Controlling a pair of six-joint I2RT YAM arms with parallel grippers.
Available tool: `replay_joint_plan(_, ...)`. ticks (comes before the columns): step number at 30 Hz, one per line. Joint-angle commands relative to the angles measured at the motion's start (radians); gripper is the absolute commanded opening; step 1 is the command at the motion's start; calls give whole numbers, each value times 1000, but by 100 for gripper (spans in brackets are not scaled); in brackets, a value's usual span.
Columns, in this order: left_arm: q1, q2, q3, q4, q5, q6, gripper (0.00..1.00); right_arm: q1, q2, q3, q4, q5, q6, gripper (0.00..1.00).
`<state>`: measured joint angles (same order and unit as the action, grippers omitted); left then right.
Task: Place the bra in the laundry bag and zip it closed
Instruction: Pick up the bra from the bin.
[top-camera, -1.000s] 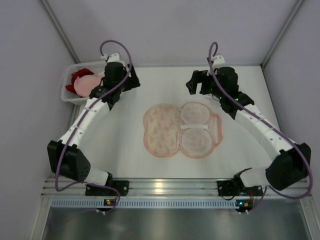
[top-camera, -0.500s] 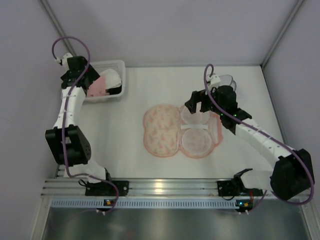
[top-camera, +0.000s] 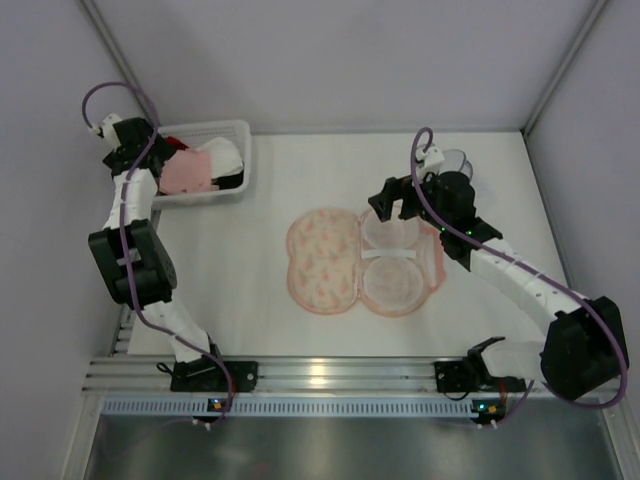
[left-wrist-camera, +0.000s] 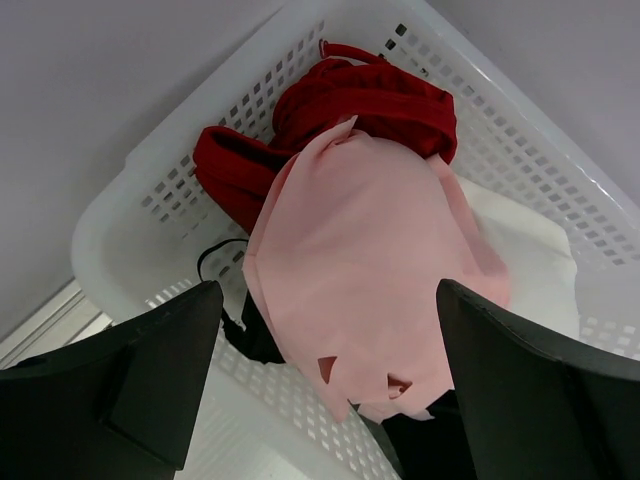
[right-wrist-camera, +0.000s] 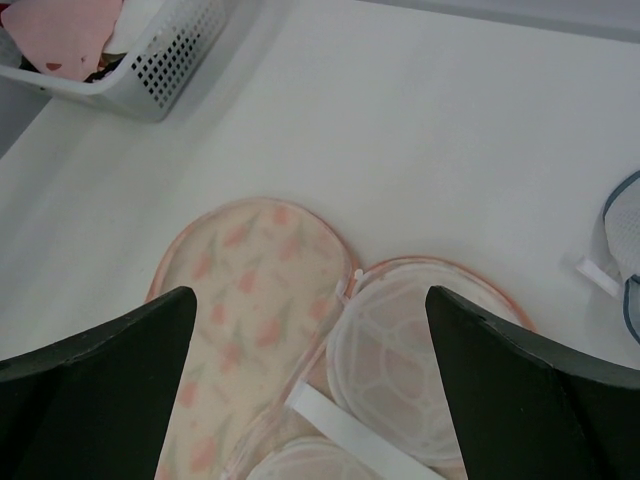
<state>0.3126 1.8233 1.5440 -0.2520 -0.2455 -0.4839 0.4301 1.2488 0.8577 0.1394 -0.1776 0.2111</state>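
Left gripper (left-wrist-camera: 330, 295) is hovering wide open over the bra (left-wrist-camera: 370, 250) in the basket (left-wrist-camera: 150, 205); I'd be pinching red only, avoiding the pink garment.

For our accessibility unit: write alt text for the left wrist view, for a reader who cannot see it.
A pale pink garment lies on top of a red bra in a white perforated basket, with a black garment and a white garment beside it. The left claw hangs open over the bra.
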Motion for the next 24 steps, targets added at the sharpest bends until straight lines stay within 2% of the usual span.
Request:
replay_joint_plan(1,-6,43,17,125,-3,2,94,4,-2,-2,75,21,5,99)
replay_joint_plan(12,17,163,28,171,21,-30,91,4,31,35,52,55,-21,99)
replay_joint_plan(15,19,182,31,192,48,-36,89,6,43,43,55,58,-21,99)
replay_joint_plan(19,19,186,28,215,63,-48,80,4,63,61,34,67,-27,99)
replay_joint_plan(22,17,185,24,237,72,-44,61,6,69,64,35,70,-29,99)
replay_joint_plan(23,19,183,21,241,71,-42,49,6,70,66,37,72,-29,99)
replay_joint_plan(24,17,182,18,244,72,-42,42,6,74,67,35,72,-29,99)
